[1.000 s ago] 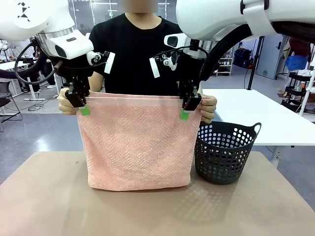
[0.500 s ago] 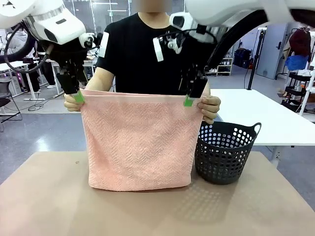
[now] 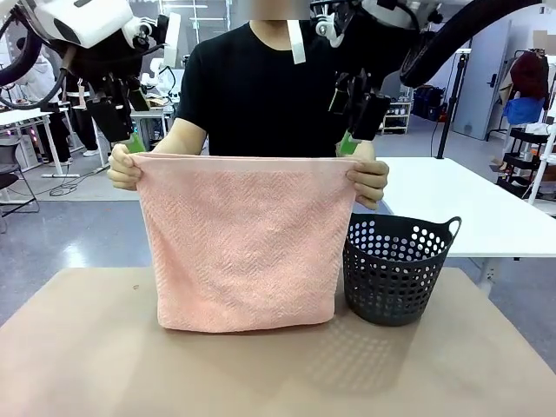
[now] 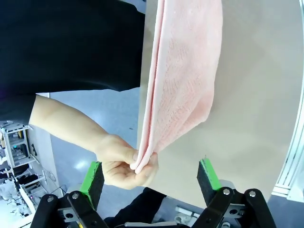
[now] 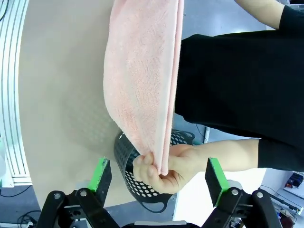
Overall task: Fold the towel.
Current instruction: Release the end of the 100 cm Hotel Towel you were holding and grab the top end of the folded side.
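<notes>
2 tools stand open and empty, left tool [image 4: 148, 167] and right tool [image 5: 157, 165], above the towel [image 3: 248, 243] a person [image 3: 261, 95] holds up.

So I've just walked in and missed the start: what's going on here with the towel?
A person across the table holds the pink towel up by its two top corners, one hand on each, so it hangs flat with its lower edge reaching the table. The left gripper and right gripper are both open just above those corners, gripping nothing. A dark perforated basket stands on the table beside the towel.
</notes>
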You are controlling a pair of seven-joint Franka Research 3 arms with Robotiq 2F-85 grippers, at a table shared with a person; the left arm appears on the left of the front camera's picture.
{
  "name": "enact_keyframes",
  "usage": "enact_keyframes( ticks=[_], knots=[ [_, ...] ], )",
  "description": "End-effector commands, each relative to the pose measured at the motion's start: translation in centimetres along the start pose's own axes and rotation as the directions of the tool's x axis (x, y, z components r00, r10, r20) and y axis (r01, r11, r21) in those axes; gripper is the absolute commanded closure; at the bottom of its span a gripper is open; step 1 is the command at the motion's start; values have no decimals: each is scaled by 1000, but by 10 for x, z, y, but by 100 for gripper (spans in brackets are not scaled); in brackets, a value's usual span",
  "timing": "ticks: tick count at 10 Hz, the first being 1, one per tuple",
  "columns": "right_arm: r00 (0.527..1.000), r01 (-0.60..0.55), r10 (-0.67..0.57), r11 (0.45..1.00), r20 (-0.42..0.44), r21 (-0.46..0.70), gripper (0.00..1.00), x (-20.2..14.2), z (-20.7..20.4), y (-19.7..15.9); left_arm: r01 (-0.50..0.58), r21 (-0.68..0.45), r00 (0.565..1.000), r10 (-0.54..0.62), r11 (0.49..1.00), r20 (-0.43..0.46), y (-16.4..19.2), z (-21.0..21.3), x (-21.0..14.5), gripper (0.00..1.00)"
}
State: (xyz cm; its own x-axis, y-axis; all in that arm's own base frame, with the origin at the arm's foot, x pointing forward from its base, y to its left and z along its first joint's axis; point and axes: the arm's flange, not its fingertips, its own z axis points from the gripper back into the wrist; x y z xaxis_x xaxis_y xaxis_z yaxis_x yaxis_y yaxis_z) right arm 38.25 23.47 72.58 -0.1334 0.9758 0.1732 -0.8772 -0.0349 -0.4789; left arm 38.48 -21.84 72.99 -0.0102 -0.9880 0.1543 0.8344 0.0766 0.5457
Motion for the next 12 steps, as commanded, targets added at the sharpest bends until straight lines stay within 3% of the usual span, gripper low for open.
enact_keyframes(
  ticks=[1, 7, 12],
  knots=[
    [1000, 25, -25, 1000, -4, -1, 0, -3, -10, 2, 26, 32, 999, -27, 999, 19, 3, -11, -3, 0],
    [998, 65, -64, 993, -17, 101, 0, -1, -41, -22, 72, -182, 996, -61, 981, 64, 29, -47, -2, 0],
    [997, 72, -66, 980, -38, 184, 0, -7, -72, -27, 52, -256, 998, -45, 965, 33, 33, -86, 4, 0]
  ],
)
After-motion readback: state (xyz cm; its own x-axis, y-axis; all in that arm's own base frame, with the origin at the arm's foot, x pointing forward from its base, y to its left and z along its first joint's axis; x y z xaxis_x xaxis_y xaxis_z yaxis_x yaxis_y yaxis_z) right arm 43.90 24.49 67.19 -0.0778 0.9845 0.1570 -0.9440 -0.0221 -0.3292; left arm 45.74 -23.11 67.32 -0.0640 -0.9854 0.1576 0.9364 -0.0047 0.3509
